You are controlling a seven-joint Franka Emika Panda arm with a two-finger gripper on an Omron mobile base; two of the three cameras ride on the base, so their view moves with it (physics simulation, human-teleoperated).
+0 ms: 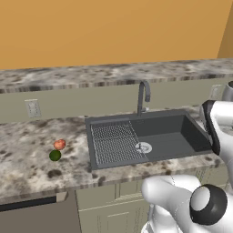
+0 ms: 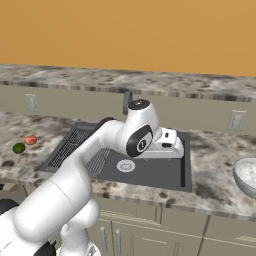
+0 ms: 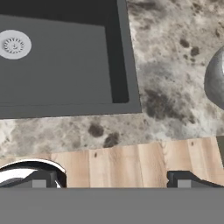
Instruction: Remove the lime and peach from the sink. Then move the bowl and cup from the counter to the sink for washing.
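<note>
The dark grey sink [image 1: 182, 136] has nothing in its basin but the silver drain [image 3: 14, 44]. The lime [image 1: 55, 155] and the peach [image 1: 59, 144] rest side by side on the counter left of the sink, also seen as lime [image 2: 19, 148] and peach [image 2: 30, 140]. The silvery bowl [image 2: 246, 175] stands on the counter right of the sink, at the right edge as bowl [image 3: 216, 81]. My gripper [image 3: 114, 180] is open and holds nothing; my hand [image 2: 167, 142] hovers above the sink's right end. The cup is out of view.
A grey curved faucet [image 1: 143, 96] rises behind the sink. The ribbed drainer [image 1: 113, 143] takes up the sink's left part. The speckled counter [image 3: 175, 100] runs between sink and bowl. Wall outlets [image 2: 234, 120] sit on the backsplash.
</note>
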